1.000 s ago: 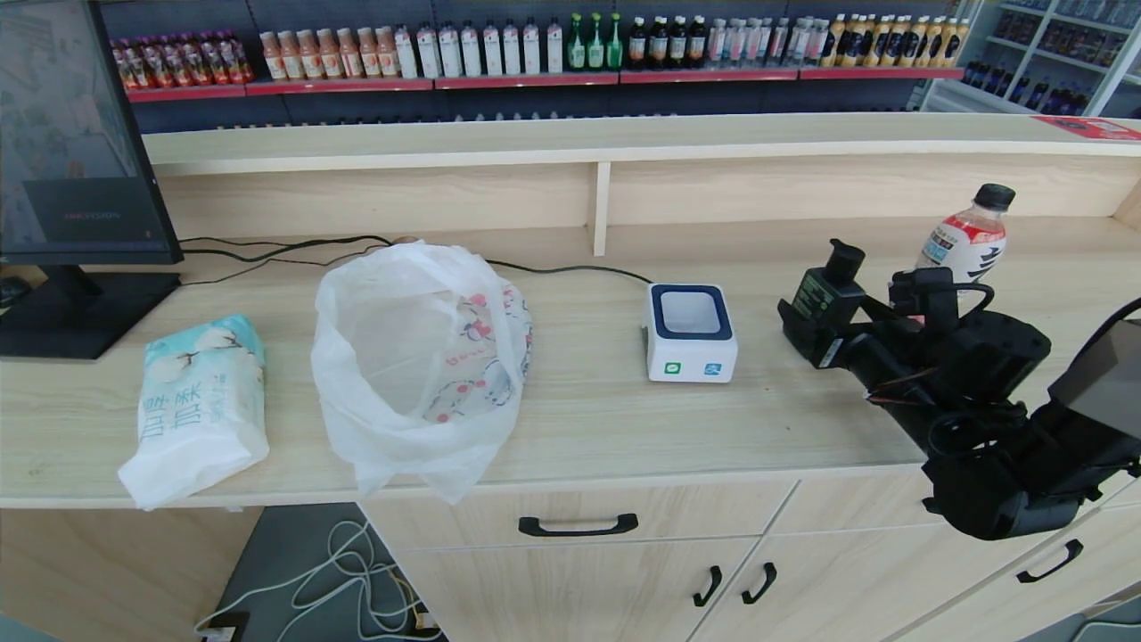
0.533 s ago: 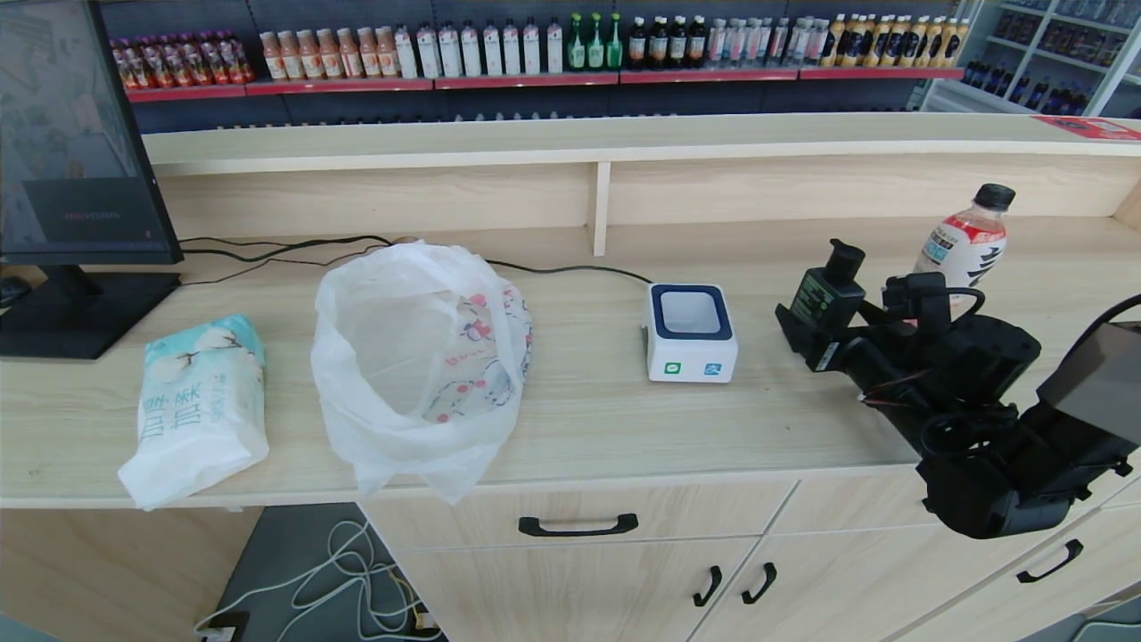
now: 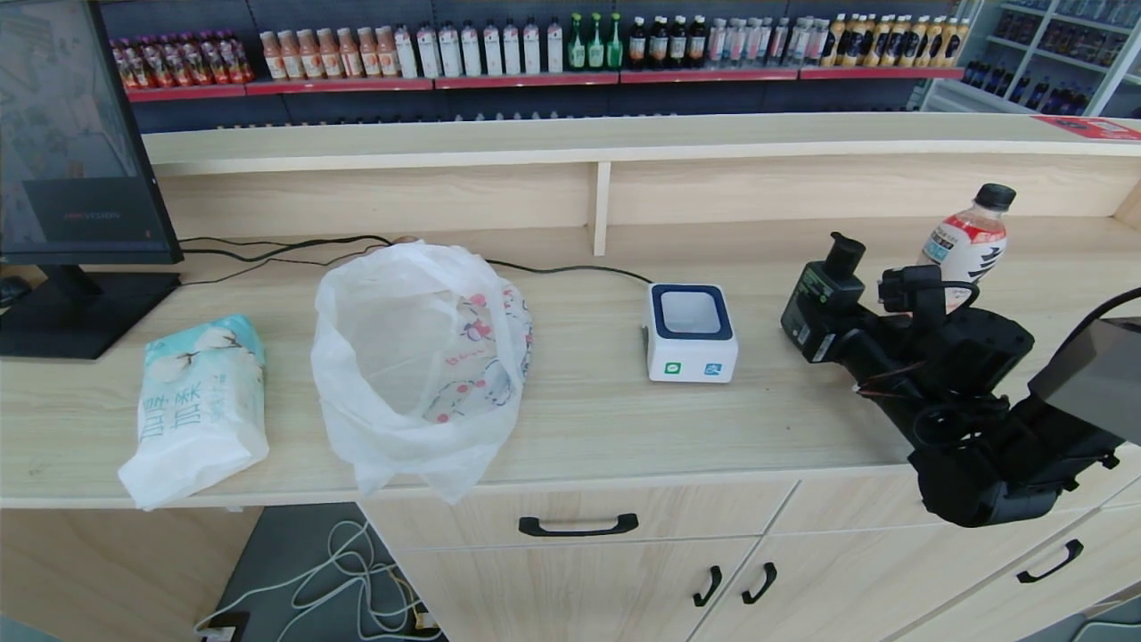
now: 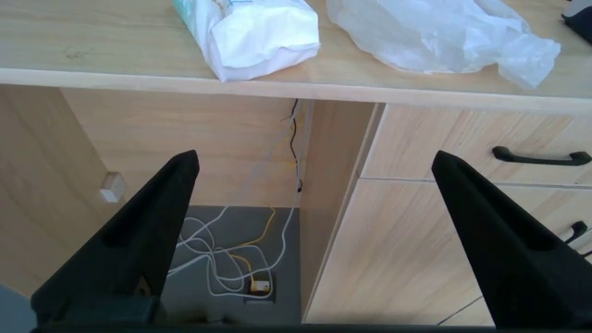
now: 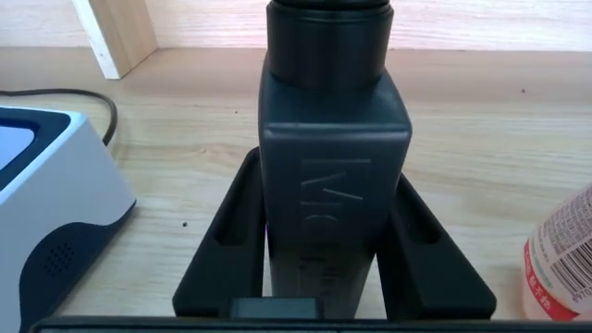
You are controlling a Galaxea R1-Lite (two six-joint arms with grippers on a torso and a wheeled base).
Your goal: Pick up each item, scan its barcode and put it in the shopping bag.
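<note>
A black bottle (image 3: 822,296) with a black cap stands on the counter, right of the white scanner (image 3: 691,332); my right gripper (image 3: 838,334) is shut on it. In the right wrist view the black bottle (image 5: 331,157) sits between the two fingers (image 5: 227,245), with the scanner (image 5: 46,203) off to one side. A drink bottle (image 3: 967,241) with a red and white label stands behind. The white shopping bag (image 3: 414,357) lies open mid-counter, a tissue pack (image 3: 201,406) to its left. My left gripper (image 4: 314,250) hangs open below the counter's front edge, facing the tissue pack (image 4: 250,32).
A monitor (image 3: 76,160) stands at the counter's far left, with cables (image 3: 285,250) running behind the bag to the scanner. A raised shelf (image 3: 588,143) backs the counter. Drawers and doors (image 3: 579,526) lie below, and cords (image 4: 227,259) on the floor.
My right gripper has closed on the black bottle. Everything on the counter has stayed put.
</note>
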